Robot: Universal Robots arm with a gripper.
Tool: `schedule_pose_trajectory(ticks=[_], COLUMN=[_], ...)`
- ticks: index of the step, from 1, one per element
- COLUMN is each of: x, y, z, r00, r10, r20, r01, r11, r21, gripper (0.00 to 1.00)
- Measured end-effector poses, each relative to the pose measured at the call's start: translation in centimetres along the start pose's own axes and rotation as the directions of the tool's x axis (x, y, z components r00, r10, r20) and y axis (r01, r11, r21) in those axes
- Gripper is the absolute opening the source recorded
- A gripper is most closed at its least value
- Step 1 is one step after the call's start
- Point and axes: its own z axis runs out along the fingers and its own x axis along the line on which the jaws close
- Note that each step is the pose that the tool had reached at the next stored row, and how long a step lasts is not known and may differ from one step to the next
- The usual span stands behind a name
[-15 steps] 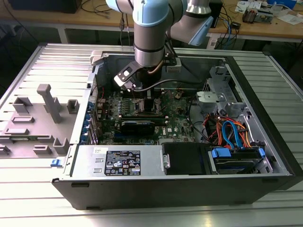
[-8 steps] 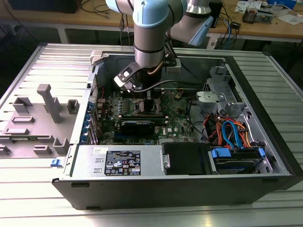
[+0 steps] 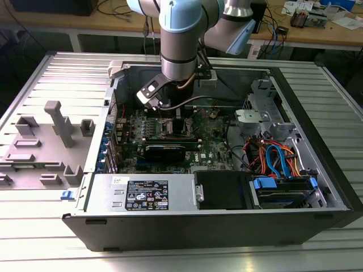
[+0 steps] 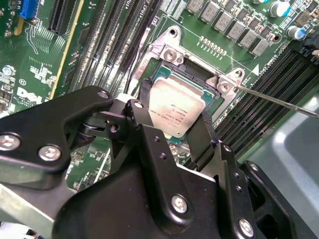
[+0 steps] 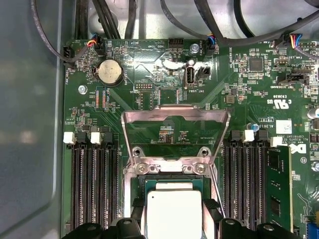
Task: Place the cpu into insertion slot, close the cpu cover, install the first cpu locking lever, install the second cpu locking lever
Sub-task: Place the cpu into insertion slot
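the jaws grip two opposite edges of the cpu (image 4: 175,107), which lies square over the insertion slot (image 5: 172,176) (seated or just above, i cannot tell). a tilt or sideways slip could jam a corner on the slot's rim and harm its contacts. the cpu cover (image 5: 174,124) stands open just beside and memory slots (image 5: 94,184) flank it, so free room is upward.

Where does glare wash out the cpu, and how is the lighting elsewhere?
First wrist view: the cpu top glares almost white. Second wrist view: it is evenly lit grey. Exterior view: the slatted table glares, the motherboard sits dim.
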Motion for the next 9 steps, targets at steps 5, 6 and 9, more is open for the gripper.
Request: schedule_pose_trajectory(ticks=[5,6,9], x=[0.0,0.0,0.01], y=[-0.01,-0.01,-0.01], z=[0.35,0.37,0.38], r00=[0.9999,0.9999,0.9999], r10=[0.015,0.016,0.016], r20=[0.0011,0.0011,0.0008], r01=[-0.015,-0.016,-0.016], r11=[0.9999,0.9999,0.9999], r21=[0.0004,0.0004,0.0003], gripper=[0.54,0.54,0.54])
